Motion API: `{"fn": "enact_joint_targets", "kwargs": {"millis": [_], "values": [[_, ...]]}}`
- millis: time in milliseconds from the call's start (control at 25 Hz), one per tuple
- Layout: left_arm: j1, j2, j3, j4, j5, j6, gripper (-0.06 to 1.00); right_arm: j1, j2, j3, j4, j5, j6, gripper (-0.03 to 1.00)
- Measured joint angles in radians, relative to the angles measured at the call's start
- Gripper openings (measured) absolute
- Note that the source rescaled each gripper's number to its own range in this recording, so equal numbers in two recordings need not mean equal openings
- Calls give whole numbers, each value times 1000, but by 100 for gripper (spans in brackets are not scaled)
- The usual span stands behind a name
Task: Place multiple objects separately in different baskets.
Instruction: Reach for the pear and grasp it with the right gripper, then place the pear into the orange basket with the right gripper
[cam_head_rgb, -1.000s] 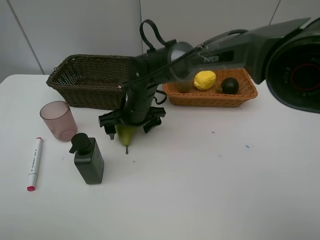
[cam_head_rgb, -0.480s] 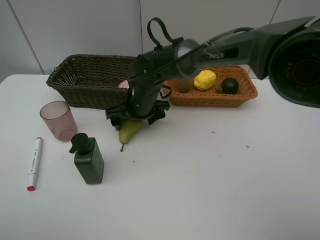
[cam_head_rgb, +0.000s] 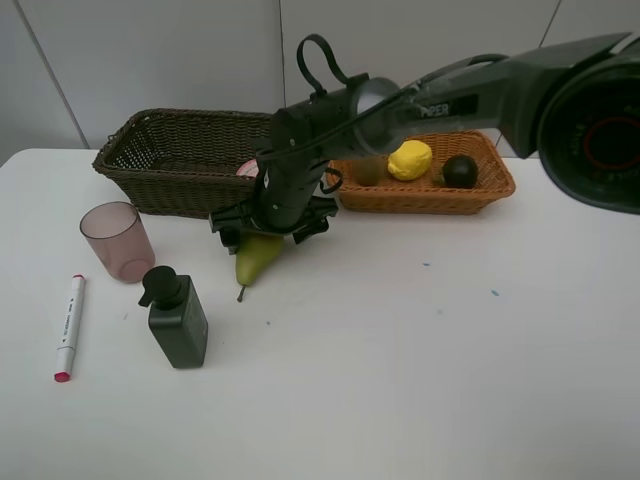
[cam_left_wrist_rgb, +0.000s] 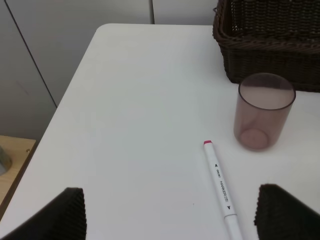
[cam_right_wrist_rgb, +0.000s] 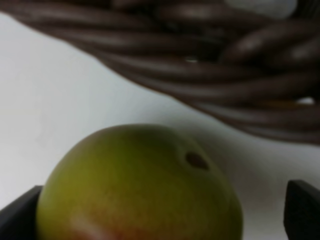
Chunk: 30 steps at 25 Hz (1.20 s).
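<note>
A green-red pear (cam_head_rgb: 255, 262) (cam_right_wrist_rgb: 140, 185) lies tilted on the table just in front of the dark brown basket (cam_head_rgb: 170, 180) (cam_right_wrist_rgb: 200, 65), stem toward the front. My right gripper (cam_head_rgb: 266, 237) (cam_right_wrist_rgb: 160, 212) hangs over it, open, one finger on each side. The orange-tan basket (cam_head_rgb: 430, 200) holds the lemon (cam_head_rgb: 410, 160), the dark green fruit (cam_head_rgb: 460, 171) and the kiwi (cam_head_rgb: 368, 172). A bit of pink (cam_head_rgb: 246, 168) shows inside the dark basket. My left gripper (cam_left_wrist_rgb: 170, 215) is open and empty near the marker (cam_left_wrist_rgb: 222, 187) and mauve cup (cam_left_wrist_rgb: 263, 111).
On the left of the table stand the cup (cam_head_rgb: 117, 241) and the dark pump bottle (cam_head_rgb: 177, 317), with the marker (cam_head_rgb: 68, 326) lying beside them. The pump bottle is close to the pear's stem. The table's left edge (cam_left_wrist_rgb: 65, 100) drops off near the left gripper.
The right gripper has shifted back toward the dark basket and turned a little. The pear has swung a little, stem now pointing front-left. The left side is unchanged.
</note>
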Motion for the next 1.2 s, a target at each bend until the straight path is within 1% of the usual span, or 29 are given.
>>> {"fn": "enact_joint_targets", "kwargs": {"millis": [80,120,160,200,360,720,880,1040,1200], "values": [[0,0,0,0,0,0,89,0,0,0,0,-1,0,91],[0,0,0,0,0,0,89,0,3,0,0,-1,0,82],[0,0,0,0,0,0,89,0,5,0,2,-5,0,69],[0,0,0,0,0,0,89,0,9,0,8,-7,0,64],[0,0,0,0,0,0,89,0,12,-3,25,-4,0,64],[0,0,0,0,0,0,89,0,8,-6,27,12,0,64],[0,0,0,0,0,0,89,0,-19,-3,21,59,0,64],[0,0,0,0,0,0,89,0,-104,-3,-3,114,0,64],[0,0,0,0,0,0,89,0,-190,-3,-40,208,0,64]]}}
